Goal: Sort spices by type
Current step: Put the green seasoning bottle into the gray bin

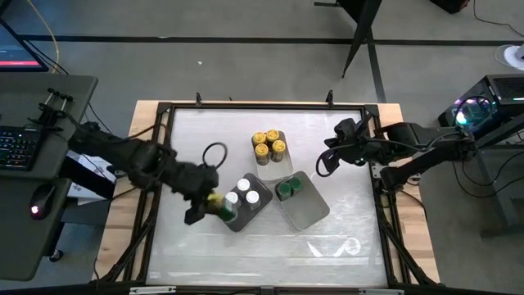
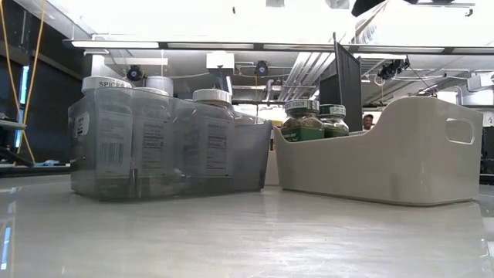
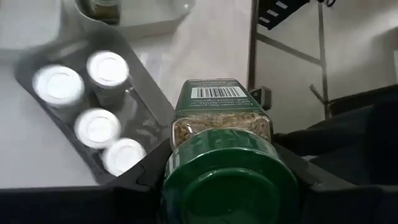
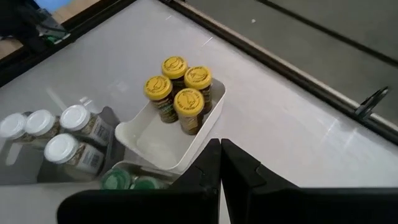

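Note:
My left gripper (image 1: 214, 206) is shut on a green-lidded spice jar (image 3: 221, 130), in the air over the near left corner of the grey tray (image 1: 237, 220). That tray holds several white-lidded jars (image 3: 96, 127). Two green-lidded jars (image 1: 286, 190) stand in a white tray (image 1: 311, 209) to its right. Several yellow-lidded jars (image 1: 268, 146) stand in a second white tray (image 4: 155, 146) farther back. My right gripper (image 1: 326, 162) hangs shut above the table's right side, touching nothing. My left gripper pinches the jar between its two fingers at the lid end (image 3: 183, 165), one finger (image 3: 146, 180) on each side. The jar lies along the fingers, lid toward the wrist and barcoded bottom (image 3: 214, 92) pointing away. It is tilted, lifted clear of table and tray.
A black frame (image 1: 164, 115) runs around the shiny white table top. Free table lies in front of the trays and along the left side. A desk with keyboard and mouse (image 1: 24, 147) stands beyond the left edge.

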### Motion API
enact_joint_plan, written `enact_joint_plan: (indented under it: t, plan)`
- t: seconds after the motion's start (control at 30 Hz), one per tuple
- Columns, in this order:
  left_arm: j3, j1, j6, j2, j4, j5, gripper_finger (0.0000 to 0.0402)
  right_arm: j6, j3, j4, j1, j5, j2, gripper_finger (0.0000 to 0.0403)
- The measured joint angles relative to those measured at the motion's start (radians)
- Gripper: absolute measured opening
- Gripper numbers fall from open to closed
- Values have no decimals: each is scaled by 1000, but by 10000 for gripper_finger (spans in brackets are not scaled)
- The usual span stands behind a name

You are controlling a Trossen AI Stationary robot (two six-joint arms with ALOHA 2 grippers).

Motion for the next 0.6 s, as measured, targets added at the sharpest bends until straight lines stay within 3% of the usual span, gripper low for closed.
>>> enact_joint_plan:
  t: [0.2,0.47,0.6]
  plan:
    - [2,80,132,35,-4,114,165,6,0,2,0,-45,-2,0]
    - [3,111,319,136,112,115,165,43,0,20,16,-18,-2,0]
    - [64,149,435,229,200,108,165,19,0,60,24,-6,-2,0]
